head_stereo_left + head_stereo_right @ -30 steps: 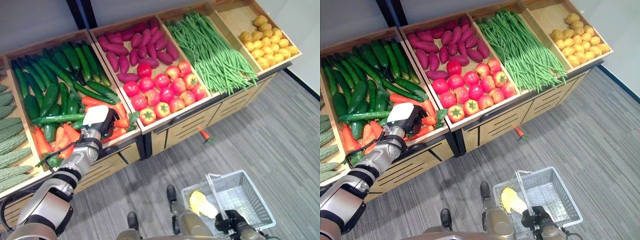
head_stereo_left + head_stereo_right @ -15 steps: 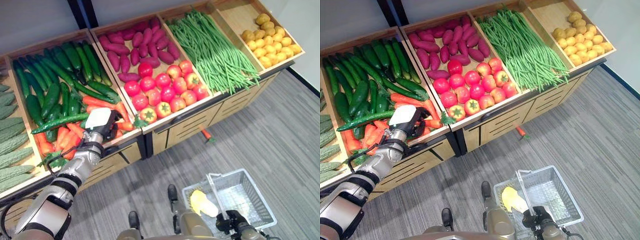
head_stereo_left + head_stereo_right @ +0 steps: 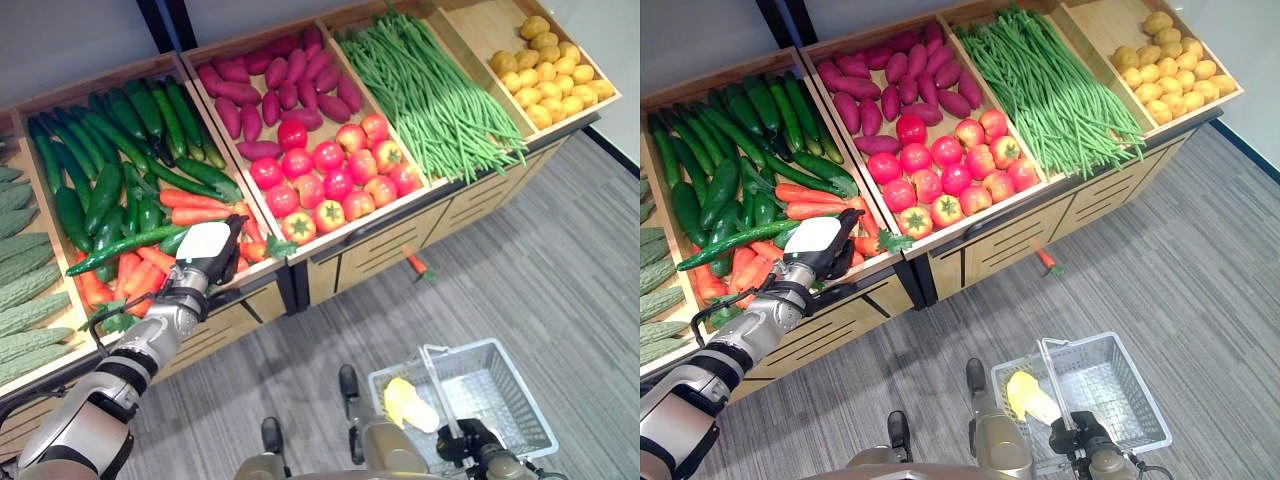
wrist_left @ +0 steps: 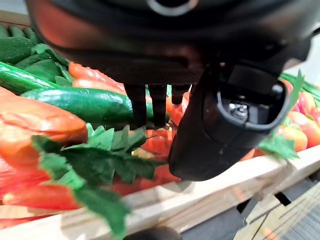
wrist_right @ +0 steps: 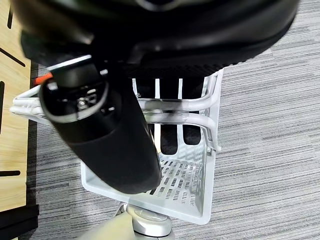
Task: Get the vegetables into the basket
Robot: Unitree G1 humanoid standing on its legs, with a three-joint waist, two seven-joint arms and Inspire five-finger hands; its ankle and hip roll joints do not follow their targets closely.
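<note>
Orange carrots (image 3: 195, 213) with green tops lie in the front of a wooden bin, next to cucumbers (image 3: 110, 170). My left hand (image 3: 205, 248), with a white cover, hovers low over the carrots near the bin's front edge. Its fingers (image 4: 148, 102) reach out straight above the carrots and leaves, with nothing held between them and the thumb (image 4: 225, 120). My right hand (image 3: 468, 440) is curled round the white handle (image 5: 175, 107) of a grey wire basket (image 3: 500, 395) above the floor. A pale yellow vegetable (image 3: 405, 405) lies inside the basket.
The sloped wooden stand also holds purple sweet potatoes (image 3: 270, 85), tomatoes (image 3: 335, 180), green beans (image 3: 430, 90), yellow potatoes (image 3: 555, 70) and bitter gourds (image 3: 25, 290). One carrot (image 3: 414, 266) lies on the grey floor below the stand. Drawers front the stand.
My left hand has slid a little toward the carrot bin's front edge. The view has shifted slightly. My right hand keeps its hold on the basket handle.
</note>
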